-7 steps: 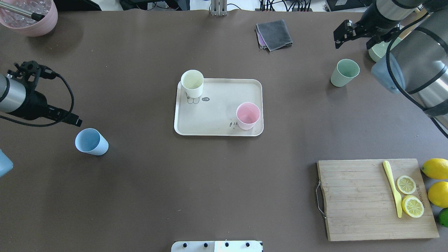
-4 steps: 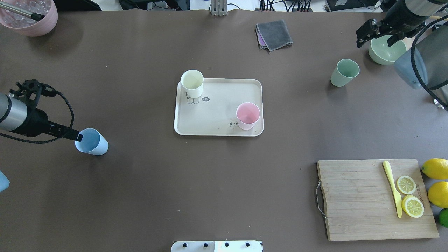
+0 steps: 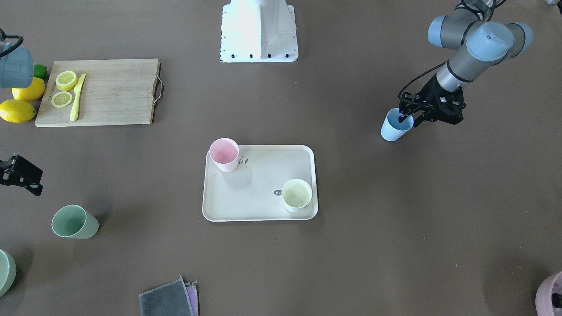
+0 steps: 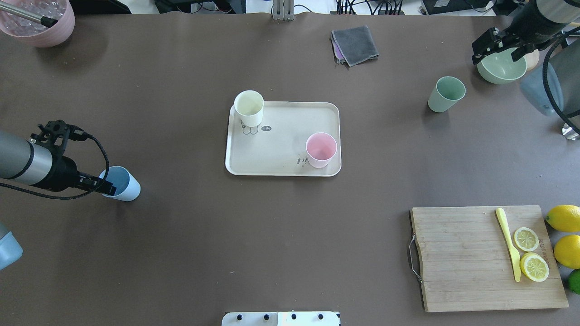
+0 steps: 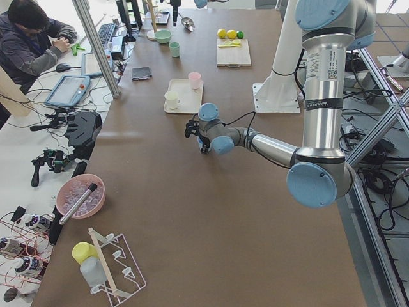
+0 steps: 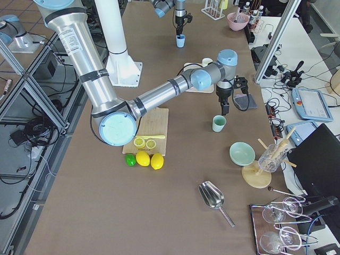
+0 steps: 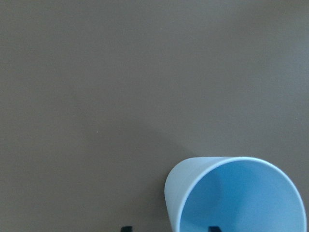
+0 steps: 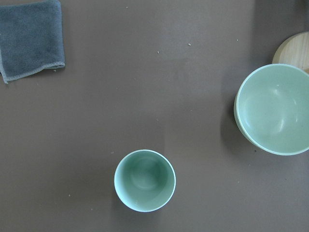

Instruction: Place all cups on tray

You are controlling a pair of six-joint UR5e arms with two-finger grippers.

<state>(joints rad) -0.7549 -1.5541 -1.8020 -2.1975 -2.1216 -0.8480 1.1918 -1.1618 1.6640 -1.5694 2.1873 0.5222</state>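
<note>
The beige tray lies mid-table with the cream-yellow cup upright at its far-left corner and the pink cup upright near its right edge. A light blue cup stands on the table at the left. My left gripper is open at its rim; in the left wrist view one fingertip is inside the blue cup and one outside. The sage green cup stands alone at the right, seen from above in the right wrist view. My right gripper hangs open over that cup, left of the green bowl.
A green bowl sits far right beside a wooden disc. A grey cloth lies at the back. The cutting board with knife and lemon slices is front right, lemons beside it. A mauve bowl stands back left.
My left gripper has come down and right onto the blue cup's rim. My right gripper has moved to the right, to over the green cup.
</note>
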